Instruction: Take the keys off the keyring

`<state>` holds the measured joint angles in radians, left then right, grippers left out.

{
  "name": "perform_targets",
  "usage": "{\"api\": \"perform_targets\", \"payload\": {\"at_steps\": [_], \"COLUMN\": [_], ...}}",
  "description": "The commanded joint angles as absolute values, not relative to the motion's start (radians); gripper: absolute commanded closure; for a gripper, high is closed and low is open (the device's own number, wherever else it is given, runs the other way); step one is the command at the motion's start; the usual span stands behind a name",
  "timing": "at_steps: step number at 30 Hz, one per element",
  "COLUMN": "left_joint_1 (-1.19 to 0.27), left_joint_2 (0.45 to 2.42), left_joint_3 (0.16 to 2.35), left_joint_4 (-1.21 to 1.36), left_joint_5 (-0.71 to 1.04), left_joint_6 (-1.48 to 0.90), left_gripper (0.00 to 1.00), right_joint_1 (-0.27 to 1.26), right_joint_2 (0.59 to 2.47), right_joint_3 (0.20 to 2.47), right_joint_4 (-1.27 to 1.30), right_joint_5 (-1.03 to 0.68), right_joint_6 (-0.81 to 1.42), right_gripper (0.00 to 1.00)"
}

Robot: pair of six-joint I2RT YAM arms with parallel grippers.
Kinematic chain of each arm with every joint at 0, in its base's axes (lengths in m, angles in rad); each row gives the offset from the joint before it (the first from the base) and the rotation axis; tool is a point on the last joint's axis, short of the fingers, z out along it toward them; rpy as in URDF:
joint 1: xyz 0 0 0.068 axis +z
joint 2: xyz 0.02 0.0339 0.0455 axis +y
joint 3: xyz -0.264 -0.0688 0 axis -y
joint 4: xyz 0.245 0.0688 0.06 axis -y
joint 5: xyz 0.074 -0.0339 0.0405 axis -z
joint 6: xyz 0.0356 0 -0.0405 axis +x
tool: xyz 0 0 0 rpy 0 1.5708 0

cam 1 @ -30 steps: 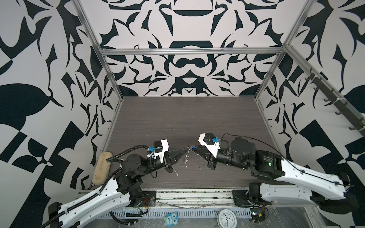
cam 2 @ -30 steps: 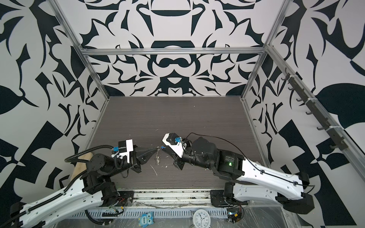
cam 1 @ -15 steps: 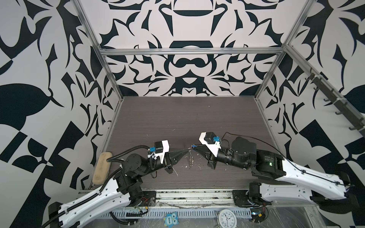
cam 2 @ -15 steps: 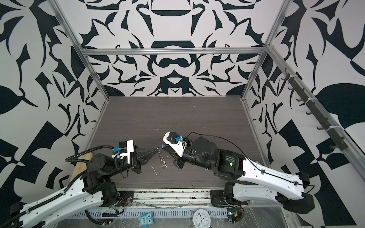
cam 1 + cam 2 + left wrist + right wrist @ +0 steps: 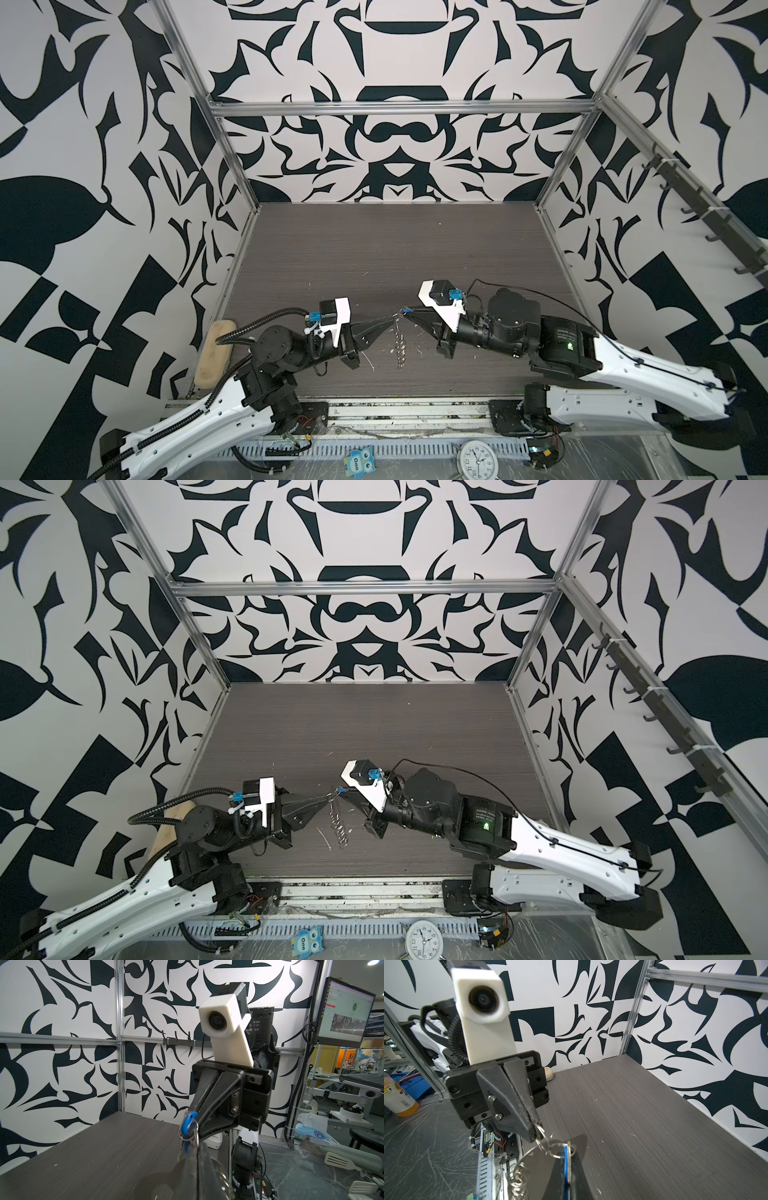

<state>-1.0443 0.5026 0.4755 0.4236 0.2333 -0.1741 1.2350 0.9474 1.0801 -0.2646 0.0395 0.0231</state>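
Both grippers meet tip to tip above the front middle of the table [image 5: 395, 249]. My left gripper [image 5: 390, 323] [image 5: 535, 1129] is shut on a small metal ring at the top of the keyring [image 5: 532, 1165]. A row of bare silver rings hangs below, seen in both top views [image 5: 400, 347] [image 5: 338, 825]. My right gripper [image 5: 409, 318] [image 5: 194, 1116] is shut on the blue key [image 5: 188, 1122] [image 5: 565, 1159], and a ring [image 5: 556, 1150] joins that key to the one the left gripper holds.
A beige oblong pad [image 5: 212, 353] lies at the table's front left edge. White flecks dot the wood near the grippers. A clock [image 5: 478, 457] and a blue owl figure [image 5: 358, 459] sit on the front rail area. A hook rack [image 5: 706, 216] runs along the right wall.
The hanging keyring has swung and now hangs straighter below the two tips. Both arms have hardly moved and both stay shut.
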Motion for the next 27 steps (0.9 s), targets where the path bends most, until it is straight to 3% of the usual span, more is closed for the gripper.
{"api": "perform_targets", "payload": {"at_steps": [1,27], "left_joint_1": [-1.049,-1.049], "left_joint_2": [0.470,0.506], "left_joint_3": [0.478,0.509], "left_joint_4": [0.507,0.585], "left_joint_5": [0.329,0.392], "left_joint_6": [-0.205,-0.275], "left_gripper": [1.00,1.00], "right_joint_1": [1.218,1.188], "right_joint_2": [0.919,0.891], "right_joint_3": [1.076,1.062], "right_joint_4": [-0.218,-0.227], "right_joint_5": [0.099,0.103], "right_joint_6": [0.035,0.046], "right_gripper": [1.00,1.00]}}
